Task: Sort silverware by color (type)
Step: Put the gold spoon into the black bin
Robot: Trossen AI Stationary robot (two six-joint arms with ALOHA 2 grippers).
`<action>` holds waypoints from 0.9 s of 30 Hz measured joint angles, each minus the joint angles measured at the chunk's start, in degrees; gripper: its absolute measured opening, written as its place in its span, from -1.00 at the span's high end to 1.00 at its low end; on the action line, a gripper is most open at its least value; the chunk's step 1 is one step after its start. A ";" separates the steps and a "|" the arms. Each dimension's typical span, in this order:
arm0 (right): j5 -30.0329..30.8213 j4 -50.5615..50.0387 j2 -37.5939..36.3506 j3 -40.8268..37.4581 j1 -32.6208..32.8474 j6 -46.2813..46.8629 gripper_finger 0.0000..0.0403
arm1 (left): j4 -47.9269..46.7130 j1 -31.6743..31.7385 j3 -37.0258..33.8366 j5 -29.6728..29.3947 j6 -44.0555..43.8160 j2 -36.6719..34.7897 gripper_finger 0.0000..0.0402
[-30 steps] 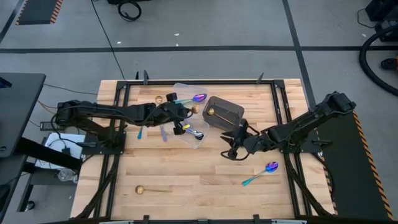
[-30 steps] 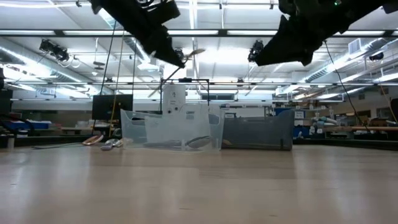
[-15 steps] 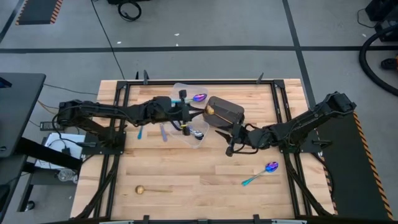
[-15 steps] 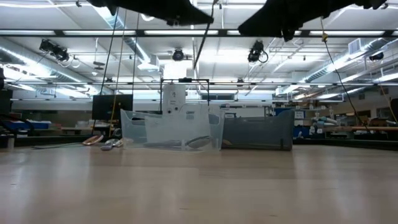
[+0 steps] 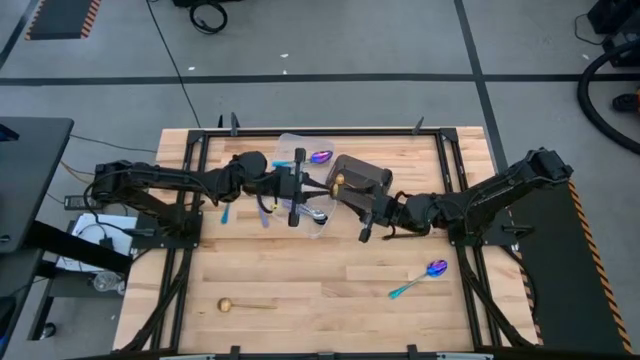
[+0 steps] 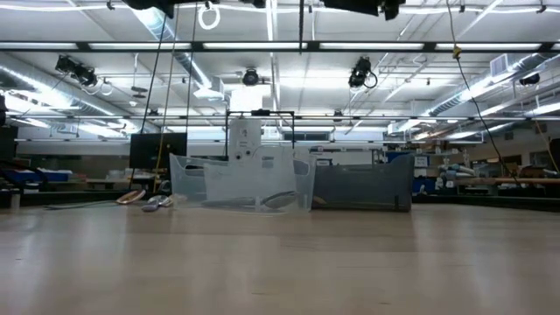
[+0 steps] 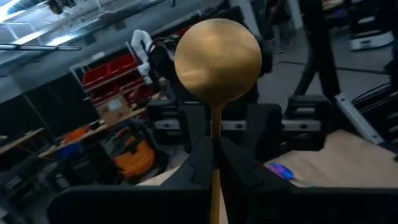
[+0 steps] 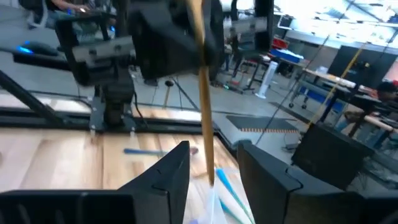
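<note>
Since a second ago, my right pincer (image 5: 364,218) slid left toward the dark bin (image 5: 362,180) near the frame's middle, and its fingers spread apart. My left pincer (image 5: 304,190) stayed pressed tight on a gold spoon (image 7: 217,59) above the clear tub (image 5: 300,148). One purple-blue spoon (image 5: 420,278) lay on the worktop (image 5: 330,300) at lower right, another gold spoon (image 5: 246,304) at lower left.

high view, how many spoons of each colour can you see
gold spoons: 3, one on the table, one in the left gripper, one in the dark bin
iridescent spoons with teal handles: 3
silver spoons, lavender handles where they show: 2
total: 8 that show; the arms may hide more
</note>
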 joint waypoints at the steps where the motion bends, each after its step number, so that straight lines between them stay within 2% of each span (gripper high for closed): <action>1: -0.79 -0.87 -0.02 0.67 -0.51 -0.12 0.26 | 0.27 0.00 0.00 0.41 -0.57 0.00 0.92; 7: -8.17 -5.39 0.00 4.19 -3.68 -0.51 0.22 | 4.73 0.02 0.00 1.47 -2.95 0.00 0.92; 10: -9.22 -5.65 0.00 5.33 -4.17 -3.80 0.22 | 6.74 0.02 0.00 2.20 -3.51 0.00 0.91; 17: -17.35 -1.95 0.00 6.96 -6.20 -9.37 0.22 | 11.38 0.02 0.00 3.44 -3.90 -0.04 0.91; 23: -22.21 0.58 0.00 6.97 -9.70 -9.51 0.22 | 13.47 0.00 0.00 3.44 -4.06 -0.01 0.91; 27: -27.20 0.91 0.00 6.97 -11.29 -9.38 0.30 | 16.30 0.00 0.02 3.44 -4.08 1.50 0.91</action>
